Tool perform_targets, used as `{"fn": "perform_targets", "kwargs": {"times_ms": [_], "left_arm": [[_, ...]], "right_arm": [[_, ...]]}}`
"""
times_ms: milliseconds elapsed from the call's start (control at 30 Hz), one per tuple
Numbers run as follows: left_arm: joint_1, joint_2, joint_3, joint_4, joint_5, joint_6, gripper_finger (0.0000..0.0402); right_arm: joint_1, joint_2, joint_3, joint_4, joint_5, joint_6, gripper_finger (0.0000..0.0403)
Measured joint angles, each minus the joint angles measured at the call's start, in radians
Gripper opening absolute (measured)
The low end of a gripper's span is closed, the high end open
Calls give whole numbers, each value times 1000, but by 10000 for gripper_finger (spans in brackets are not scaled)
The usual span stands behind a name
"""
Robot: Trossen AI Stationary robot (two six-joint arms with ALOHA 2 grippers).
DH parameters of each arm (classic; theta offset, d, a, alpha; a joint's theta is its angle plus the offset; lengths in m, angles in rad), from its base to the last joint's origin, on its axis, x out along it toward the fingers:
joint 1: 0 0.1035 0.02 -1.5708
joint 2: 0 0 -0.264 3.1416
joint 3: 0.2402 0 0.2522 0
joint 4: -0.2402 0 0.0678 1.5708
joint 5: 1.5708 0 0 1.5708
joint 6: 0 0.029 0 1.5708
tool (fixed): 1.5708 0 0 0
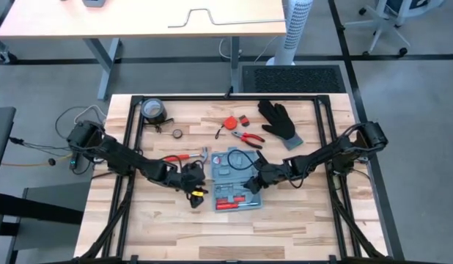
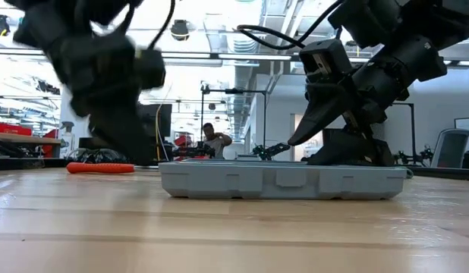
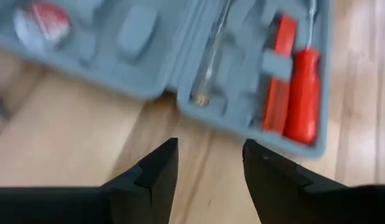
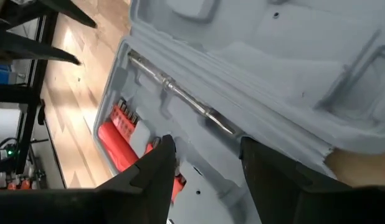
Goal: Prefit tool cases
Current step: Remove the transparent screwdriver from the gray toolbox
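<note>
The tool case (image 1: 236, 181) lay open and flat near the middle of the counter (image 1: 300, 220), both halves facing up. Taking the case as the landmark: the left tool (image 1: 191, 185) hovered just off its left edge, fingers (image 3: 156, 174) parted by a moderate gap and holding nothing. The right tool (image 1: 257, 181) sat over the case's right edge, fingers (image 4: 156, 163) likewise apart and empty, poised above the moulded slots.

Progress, as judged from the contents: partly done. A red-handled screwdriver (image 3: 303, 93) and a red bit holder (image 3: 278, 74) occupied slots in the near half, and a slim metal rod (image 4: 180, 93) lay along the hinge line. Several slots remained unfilled. Items not yet fitted lay on the counter beyond the case: red-handled pliers (image 1: 248, 137), a small red tape measure (image 1: 230, 123), and a hammer (image 1: 188, 156) at the case's far left.

Other items: a black glove (image 1: 279, 121) beyond the case to the right, and a roll of tape (image 1: 152, 111) far to the left.

The counter was light butcher-block wood within a black frame. The room behind held desks, a grey floor, and a seated person (image 2: 214, 141) in the distance.
</note>
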Motion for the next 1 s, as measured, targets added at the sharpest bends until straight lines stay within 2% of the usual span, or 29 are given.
{"fn": "perform_targets", "kwargs": {"times_ms": [167, 400, 533, 1000], "left_arm": [[3, 79, -58, 120, 60, -54, 168], [14, 211, -21, 312, 113, -53, 168], [22, 253, 16, 321, 128, -44, 168], [56, 257, 31, 316, 143, -22, 168]], "right_arm": [[-5, 4, 18, -42, -15, -8, 189], [-5, 4, 47, -133, -16, -35, 188], [-12, 3, 49, -146, -12, -38, 188], [-57, 30, 50, -118, -20, -63, 188]]}}
